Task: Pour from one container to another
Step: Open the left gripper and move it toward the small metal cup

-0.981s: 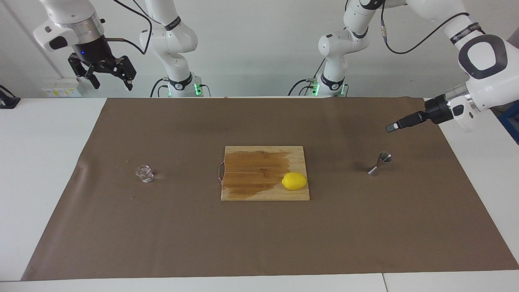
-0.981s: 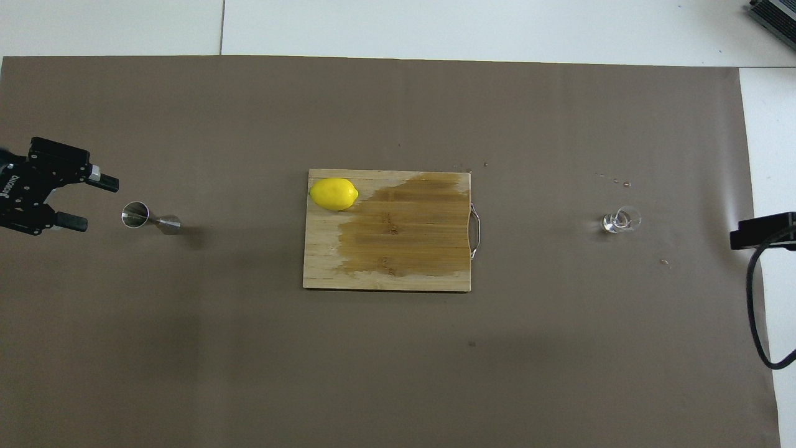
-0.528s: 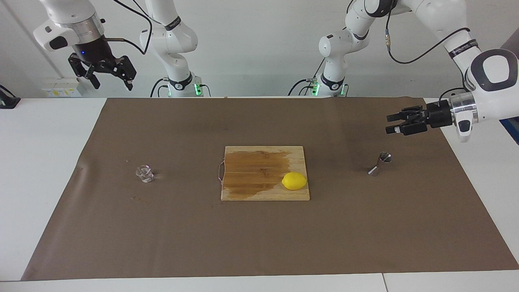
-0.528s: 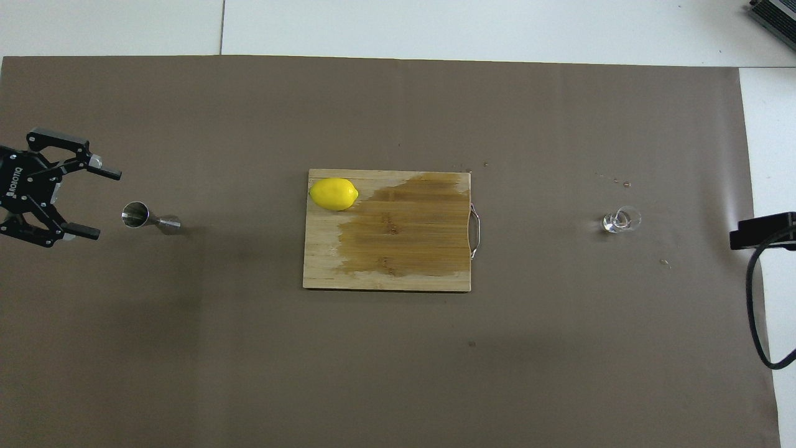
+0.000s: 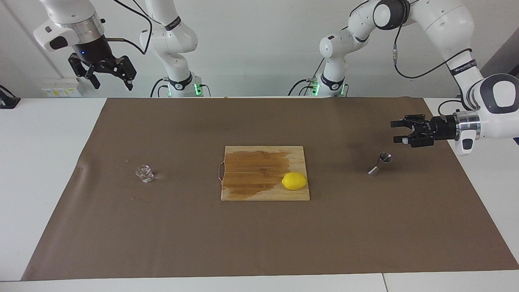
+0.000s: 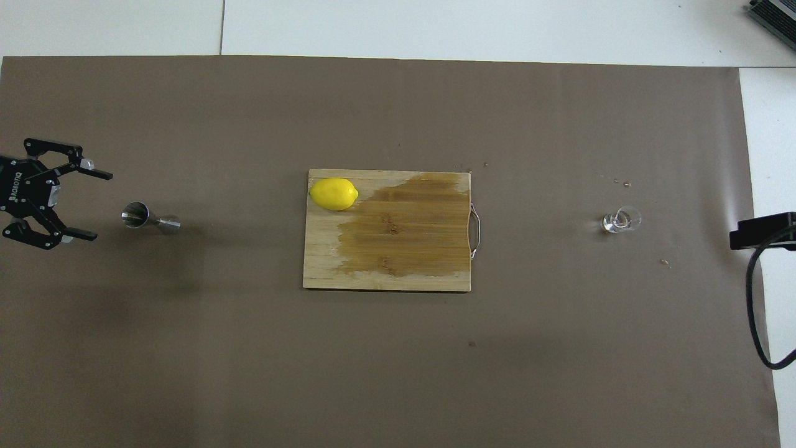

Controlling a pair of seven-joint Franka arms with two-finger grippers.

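Note:
The clear glass cup (image 5: 144, 173) (image 6: 620, 220) stands on the brown mat toward the right arm's end. The silvery jigger (image 5: 380, 163) (image 6: 149, 218) stands on the mat toward the left arm's end. My left gripper (image 5: 394, 131) (image 6: 101, 206) hangs open and level over the mat just beside the jigger, pointing at it with a gap between them; nothing is in its fingers. My right gripper (image 5: 113, 83) waits raised high over the table's edge at the right arm's end, open and empty.
A wooden cutting board (image 5: 255, 162) (image 6: 398, 267) with a dark wet patch lies mid-table, between cup and jigger. A yellow lemon (image 5: 294, 181) (image 6: 334, 193) sits on its corner. The brown mat (image 5: 259, 235) covers most of the white table.
My left gripper has turned its wrist so the open fingers now spread flat, and it has sunk a little and drawn slightly away from the jigger. The right arm, cup and jigger have not moved.

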